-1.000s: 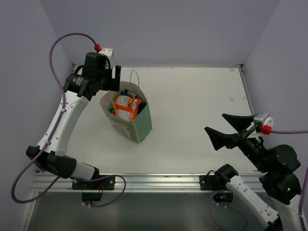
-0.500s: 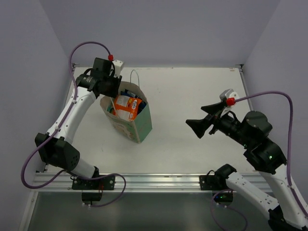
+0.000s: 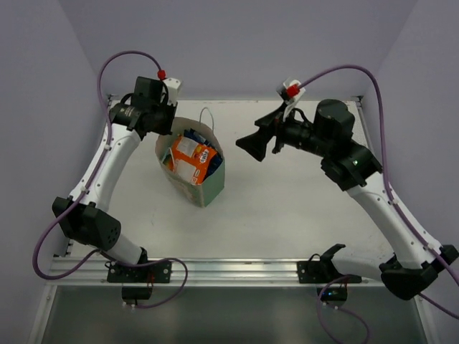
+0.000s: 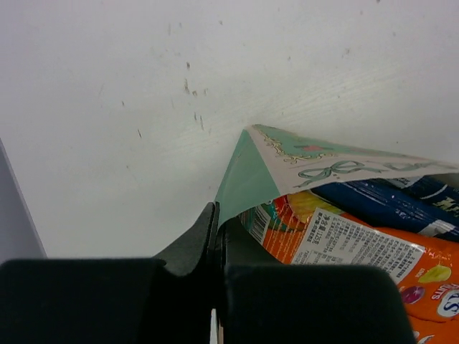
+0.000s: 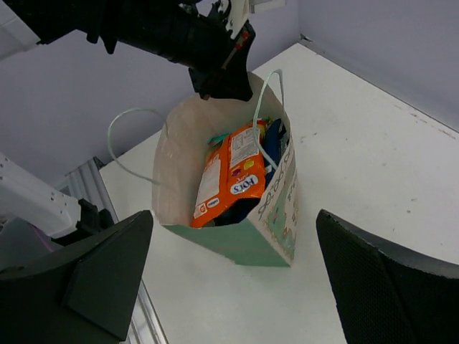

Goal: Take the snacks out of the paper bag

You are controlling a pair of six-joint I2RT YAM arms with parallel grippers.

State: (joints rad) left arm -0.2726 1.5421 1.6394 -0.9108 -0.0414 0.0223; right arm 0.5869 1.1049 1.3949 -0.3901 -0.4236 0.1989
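The left gripper (image 4: 215, 240) is pressed together on the rim of the paper bag (image 4: 251, 168), at the corner of its mouth farthest from the right arm. The bag is thereby pinned and its mouth held wide. The right gripper (image 3: 249, 146) is spread fully apart and nothing is held in it. It is poised beside the bag, apart from it, and aimed towards the opening.

The bag is stood upright, or nearly so, on the table (image 3: 308, 208), with the snacks inside it. An orange packet (image 5: 231, 175) is laid uppermost across the mouth, and dark blue packets (image 4: 380, 204) are tucked behind and under it. No packet is seen outside the bag, so the task is judged hardly begun.

The packets are expected to be light, thin and slick, and to crinkle under pressure. The orange one would best be taken by its edge nearest the bag's rim, with a narrow pinch across the flat. The bag itself is soft and light, and could be lifted along unless pinned.
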